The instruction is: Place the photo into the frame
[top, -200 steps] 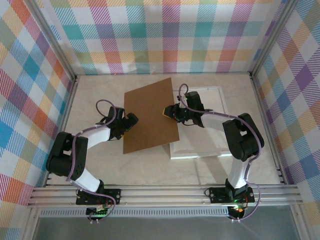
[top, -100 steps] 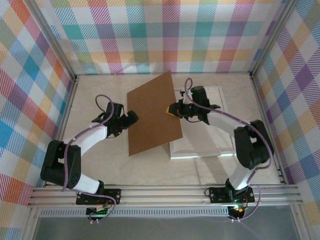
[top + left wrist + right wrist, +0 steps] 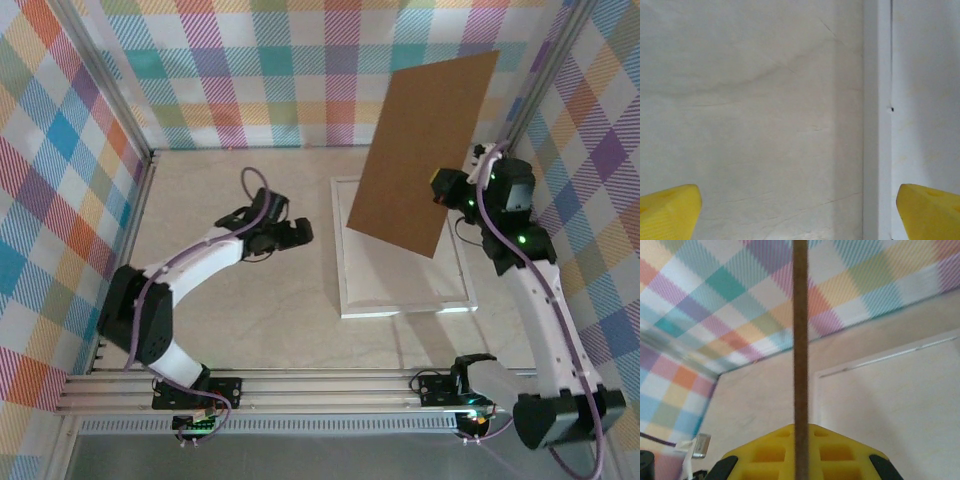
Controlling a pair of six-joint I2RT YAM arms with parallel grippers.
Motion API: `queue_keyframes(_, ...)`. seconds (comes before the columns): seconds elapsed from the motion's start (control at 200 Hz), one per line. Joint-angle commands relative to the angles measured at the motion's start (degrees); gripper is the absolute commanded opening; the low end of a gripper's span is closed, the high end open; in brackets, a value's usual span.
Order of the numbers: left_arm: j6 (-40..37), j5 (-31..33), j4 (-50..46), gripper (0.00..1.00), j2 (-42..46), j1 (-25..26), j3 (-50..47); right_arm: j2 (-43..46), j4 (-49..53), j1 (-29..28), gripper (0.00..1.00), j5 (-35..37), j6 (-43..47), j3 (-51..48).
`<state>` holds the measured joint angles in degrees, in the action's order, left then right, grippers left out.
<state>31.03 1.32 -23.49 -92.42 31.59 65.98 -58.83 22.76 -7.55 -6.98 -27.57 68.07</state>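
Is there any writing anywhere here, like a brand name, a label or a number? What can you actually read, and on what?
None: no word, number or logo can be read in any view.
The brown backing board is plain on the face that shows.
The frame has a bare white border.
The plaid walls carry a pattern, no lettering.

The frame (image 3: 404, 306) is lying flat at centre-right of the top view, long sides running up-down. Narrow white border, pale inside. Its upper right part is sitting behind a raised, tilted brown board (image 3: 425, 150). Its border is showing as a vertical white strip (image 3: 877, 100) at right of the left wrist view.
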Motion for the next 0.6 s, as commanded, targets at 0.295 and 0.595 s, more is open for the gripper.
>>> queue_keyframes(0.295,-2.95,6.6,-9.18,0.79,-21.47,10.95,21.61,6.28,-1.44,1.89,0.0,16.36,8.54,-2.81)
queue_keyframes(0.595,-1.85,5.48,-10.29,0.65,-29.0,11.41,27.07,7.41,-1.01,2.12,0.0,16.66,9.29,-3.6)
